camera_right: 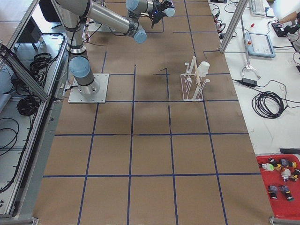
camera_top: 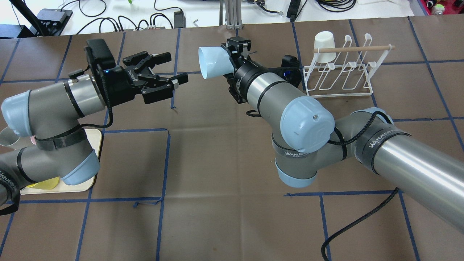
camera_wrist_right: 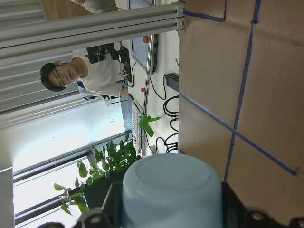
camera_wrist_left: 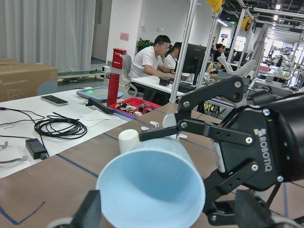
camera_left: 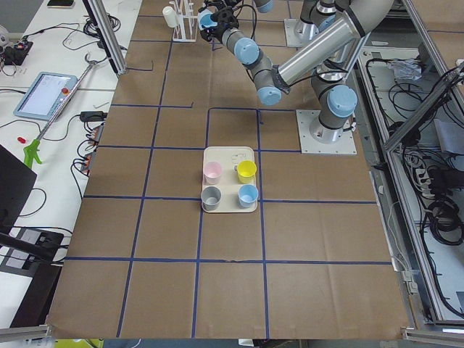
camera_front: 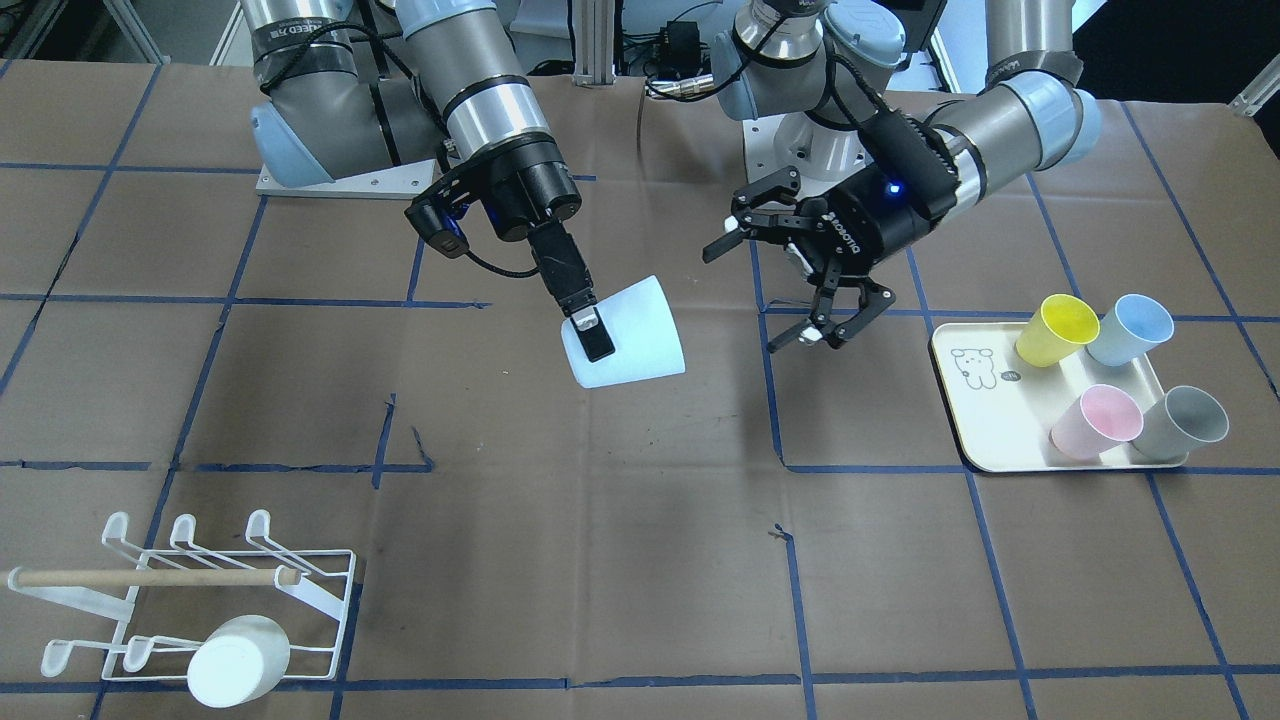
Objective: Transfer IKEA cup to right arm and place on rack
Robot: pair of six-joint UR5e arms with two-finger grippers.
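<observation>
A cream tray with a cartoon drawing lies on the brown-papered table, gridded with blue tape. Four cups stand in it: a yellow cup beside a blue cup, a pink cup beside a grey cup.

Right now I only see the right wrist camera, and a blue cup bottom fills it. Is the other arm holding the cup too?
Observer: No. The left tool is open, apart from the blue cup.
Operator: Where's the rack? I can't see it.
Observer: The rack stands on the table, on the side of the right arm, near the edge farthest from its base.
Operator: Is it full?
Observer: No. One white cup sits upside down on an end prong; the other prongs are bare.
</observation>
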